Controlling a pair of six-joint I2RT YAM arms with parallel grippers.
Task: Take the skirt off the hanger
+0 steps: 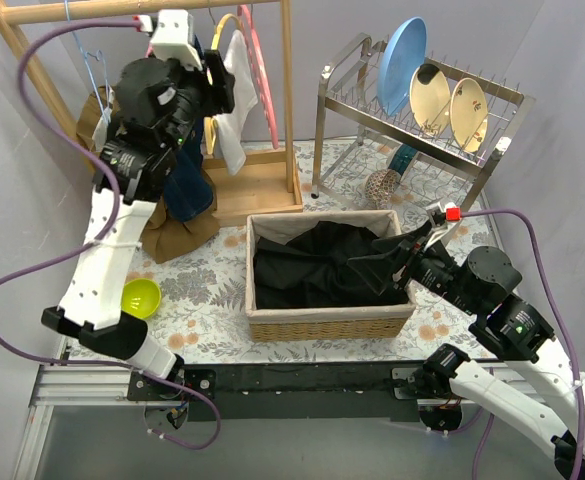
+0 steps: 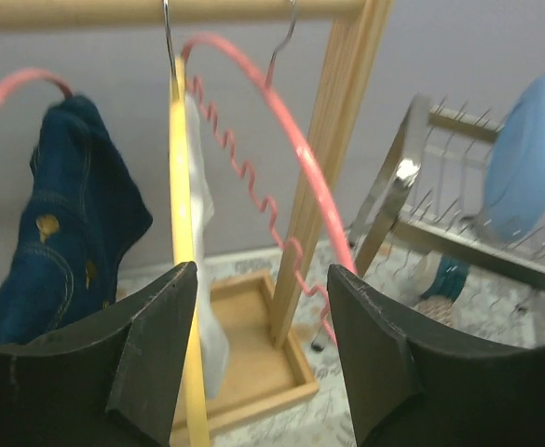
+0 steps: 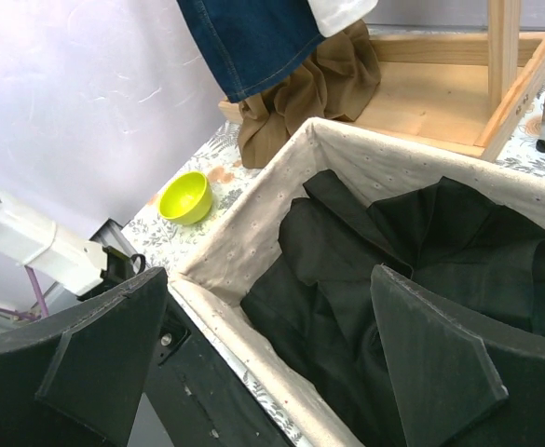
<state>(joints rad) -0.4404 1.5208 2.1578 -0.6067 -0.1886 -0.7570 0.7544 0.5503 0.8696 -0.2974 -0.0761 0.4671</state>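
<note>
Left wrist view: left fingers (image 2: 151, 354) stand spread around the yellow hanger (image 2: 181, 186), pinching nothing. The white cloth hangs straight down just behind it. Right fingers (image 3: 104, 363), also spread, hover over the basket (image 3: 253, 214), well apart to the right.

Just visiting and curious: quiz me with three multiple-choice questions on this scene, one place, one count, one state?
1. Where does the black cloth lie? A) in the fabric-lined wicker basket B) on the floor C) over a chair
2. How many plates stand in the metal wire dish rack? A) one B) three C) five
3. The right arm's fingers are: A) shut empty B) gripping a plate C) open
Answers: A, it fills the basket; B, one blue plate, two cream plates; C, wide gap between them.
</note>
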